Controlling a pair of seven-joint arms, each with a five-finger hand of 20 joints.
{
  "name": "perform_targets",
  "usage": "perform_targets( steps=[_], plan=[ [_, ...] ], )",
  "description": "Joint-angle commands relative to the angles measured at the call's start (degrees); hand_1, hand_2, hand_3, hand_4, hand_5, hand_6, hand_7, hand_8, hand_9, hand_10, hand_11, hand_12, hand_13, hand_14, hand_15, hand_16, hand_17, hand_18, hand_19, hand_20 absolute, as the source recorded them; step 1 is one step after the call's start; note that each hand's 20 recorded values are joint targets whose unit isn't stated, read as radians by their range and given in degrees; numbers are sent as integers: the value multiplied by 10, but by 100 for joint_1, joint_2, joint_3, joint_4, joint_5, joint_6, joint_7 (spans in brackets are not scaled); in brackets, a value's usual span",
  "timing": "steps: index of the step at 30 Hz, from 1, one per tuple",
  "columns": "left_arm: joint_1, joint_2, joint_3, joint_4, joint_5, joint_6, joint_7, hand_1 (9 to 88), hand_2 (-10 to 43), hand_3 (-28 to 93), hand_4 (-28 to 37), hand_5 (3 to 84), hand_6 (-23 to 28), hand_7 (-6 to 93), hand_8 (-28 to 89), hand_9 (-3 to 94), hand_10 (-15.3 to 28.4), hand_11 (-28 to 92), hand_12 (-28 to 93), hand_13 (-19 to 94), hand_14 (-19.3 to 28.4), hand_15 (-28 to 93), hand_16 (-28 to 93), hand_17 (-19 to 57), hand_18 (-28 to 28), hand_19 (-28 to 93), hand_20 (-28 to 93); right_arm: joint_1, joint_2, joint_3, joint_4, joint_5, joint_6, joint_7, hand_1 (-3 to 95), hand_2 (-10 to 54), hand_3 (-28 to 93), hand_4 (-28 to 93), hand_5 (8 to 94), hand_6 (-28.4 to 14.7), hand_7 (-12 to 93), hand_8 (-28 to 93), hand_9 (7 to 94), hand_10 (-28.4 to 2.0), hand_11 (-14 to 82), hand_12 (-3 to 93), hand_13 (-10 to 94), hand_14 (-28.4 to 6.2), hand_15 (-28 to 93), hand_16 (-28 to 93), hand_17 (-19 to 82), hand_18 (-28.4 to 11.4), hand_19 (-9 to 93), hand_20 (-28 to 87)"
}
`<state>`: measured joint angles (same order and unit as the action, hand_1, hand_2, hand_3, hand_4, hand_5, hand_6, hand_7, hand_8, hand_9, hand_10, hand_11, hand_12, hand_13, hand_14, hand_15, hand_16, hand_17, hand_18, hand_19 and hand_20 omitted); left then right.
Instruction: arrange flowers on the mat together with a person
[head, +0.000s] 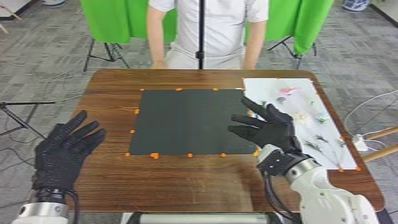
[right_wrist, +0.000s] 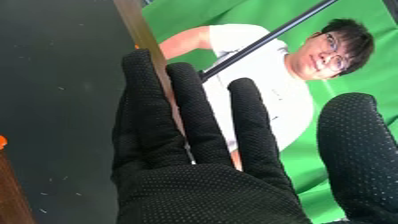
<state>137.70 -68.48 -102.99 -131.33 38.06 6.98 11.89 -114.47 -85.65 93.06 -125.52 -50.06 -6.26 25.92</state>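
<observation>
- Flowers: a pink bloom (head: 287, 91), a pale bloom (head: 300, 118) and green sprigs (head: 314, 146) lay apart on the white sheet (head: 261, 89), right of the dark mat (head: 185, 120).
- Handling, as judged: very light; stems slim and bendable, petals fragile and easily crushed.
- Recommended hold: a gentle thumb-and-finger pinch at mid-stem, clear of the bloom. A hard squeeze risked bruising; a loose one, letting the stem roll.
- Right hand (head: 275, 131): above the mat's right edge, fingers extended, thumb apart, nothing held. It needed to move right and lower to reach a stem.
- Left hand (head: 60, 152): over the counter (head: 107, 187), left of the mat, fingers spread, nothing held.
</observation>
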Motion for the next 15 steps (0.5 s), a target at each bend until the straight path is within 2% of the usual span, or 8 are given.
perform_targets(
  steps=[1, 3, 5, 6, 9, 15],
  plan=[
    [-123, 5, 98, 71, 44, -64, -21, 219, 97, 752, -282, 384, 118, 98, -82, 369, 234, 251, 96, 322, 284, 508, -128, 6, 284, 804, -283, -6, -94, -42, -23, 2, -28, 20, 96, 154, 860, -283, 393, -10, 92, -112, 486, -212, 137, 114, 397, -237, 410, 85, 42, -185, 536, 154],
    [-117, 10, 86, 55, 71, -92, -42, 220, 97, 751, -282, 383, 118, 99, -82, 369, 234, 251, 95, 322, 284, 508, -128, 6, 284, 804, -283, -9, -89, -63, -25, 7, -17, 22, 96, 154, 860, -283, 395, -10, 94, -111, 486, -212, 137, 114, 397, -237, 410, 85, 42, -185, 537, 155],
    [-98, 42, 86, 44, 63, -59, -38, 219, 97, 752, -282, 383, 117, 99, -82, 369, 233, 251, 96, 322, 284, 508, -127, 5, 284, 804, -283, 1, -89, -63, -16, 8, -31, 37, 96, 154, 860, -283, 395, -10, 94, -112, 486, -212, 137, 113, 396, -237, 409, 84, 42, -185, 537, 155],
    [-99, 18, 70, 36, 71, -70, -68, 219, 97, 753, -282, 384, 117, 99, -82, 369, 233, 252, 96, 322, 284, 508, -127, 6, 284, 804, -283, 1, -77, -69, -21, 6, -16, 29, 96, 154, 860, -283, 395, -10, 94, -112, 486, -212, 137, 113, 396, -236, 409, 84, 42, -186, 537, 155],
    [-64, 33, 78, 21, 59, -27, -14, 220, 97, 752, -282, 383, 117, 100, -82, 370, 233, 252, 96, 323, 284, 508, -127, 5, 284, 805, -283, 7, -56, -70, -25, 8, 19, 10, 96, 154, 860, -283, 395, -10, 93, -113, 486, -212, 138, 114, 396, -236, 409, 85, 42, -185, 537, 154],
    [-46, 41, 88, 8, 51, -14, -17, 221, 98, 751, -283, 384, 117, 100, -83, 370, 234, 252, 96, 324, 284, 508, -127, 6, 284, 806, -283, 28, -29, -75, -25, 5, 51, 6, 95, 154, 861, -283, 394, -10, 93, -112, 486, -212, 137, 114, 396, -237, 410, 85, 42, -186, 537, 154]
  ],
)
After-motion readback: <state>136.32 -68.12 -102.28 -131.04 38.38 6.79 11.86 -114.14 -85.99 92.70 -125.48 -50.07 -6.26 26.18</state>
